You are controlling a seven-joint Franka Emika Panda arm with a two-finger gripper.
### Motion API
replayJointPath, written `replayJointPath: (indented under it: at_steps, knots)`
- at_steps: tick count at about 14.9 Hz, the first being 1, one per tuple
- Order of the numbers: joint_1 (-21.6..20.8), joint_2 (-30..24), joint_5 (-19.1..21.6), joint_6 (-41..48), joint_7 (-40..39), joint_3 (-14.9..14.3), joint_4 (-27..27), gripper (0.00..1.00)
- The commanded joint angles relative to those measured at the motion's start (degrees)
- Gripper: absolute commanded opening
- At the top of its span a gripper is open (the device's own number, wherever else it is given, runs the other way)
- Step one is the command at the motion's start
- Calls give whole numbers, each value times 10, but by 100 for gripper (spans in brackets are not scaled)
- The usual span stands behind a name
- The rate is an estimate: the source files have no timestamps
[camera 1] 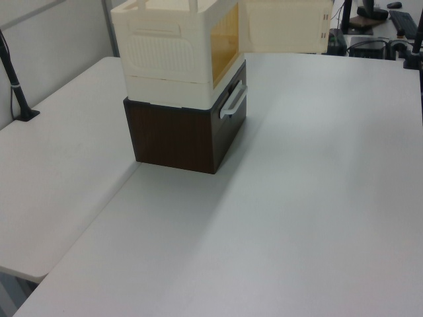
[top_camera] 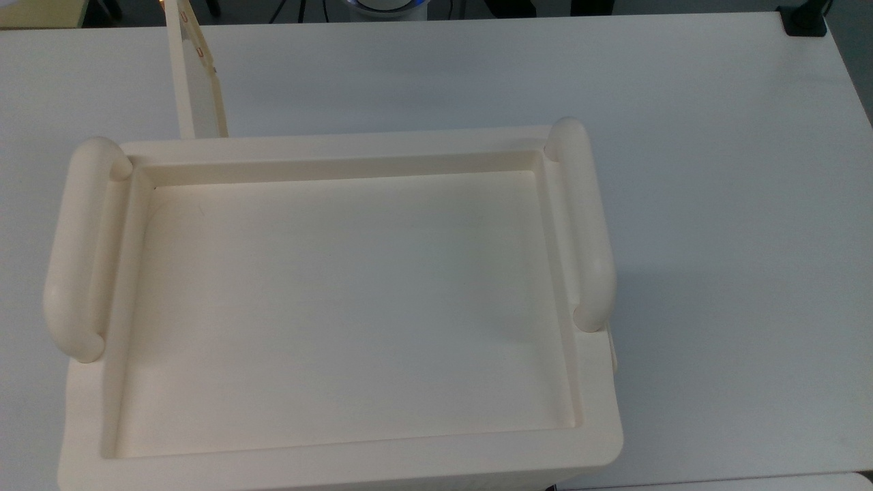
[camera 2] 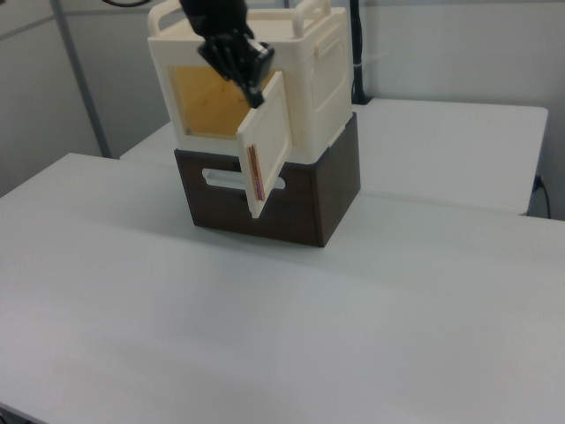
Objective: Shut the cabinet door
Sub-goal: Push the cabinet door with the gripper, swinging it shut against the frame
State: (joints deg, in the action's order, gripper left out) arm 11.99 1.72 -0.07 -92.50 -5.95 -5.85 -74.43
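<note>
The cabinet [top_camera: 341, 144] is a cream plastic box with a recessed tray top and two tube handles; it is also in the left view [camera 1: 170, 56] and the right view [camera 2: 320, 75]. Its cabinet door [camera 2: 266, 152] stands swung open from the front, showing an amber interior [camera 2: 205, 102]. The door is a thin panel with red-brown marks along one edge, seen edge-on in the top view [top_camera: 198, 85] and broadside in the left view [camera 1: 284, 26]. My black gripper [camera 2: 254, 88] hangs in front of the cabinet's opening, just above the door's upper edge.
The cabinet sits on a dark brown drawer unit [camera 1: 175, 135] with a white handle [camera 1: 232, 100], on a white table [top_camera: 716, 170]. A black clamp [top_camera: 803, 20] grips the table's far corner. Desks with equipment [camera 1: 380, 26] lie beyond the table.
</note>
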Motion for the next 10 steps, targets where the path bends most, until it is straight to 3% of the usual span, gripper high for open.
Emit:
replayJointPath:
  at_steps: [1, 7, 8, 10]
  knots:
    - [-3, 32, 13, -39, -12, -13, -9, 0]
    - [-31, 36, 16, -34, -3, -1, -20, 0]
    - [-48, 36, 28, -25, 1, -2, -20, 0]
    - [-63, 33, 96, -8, 24, -2, -17, 0]
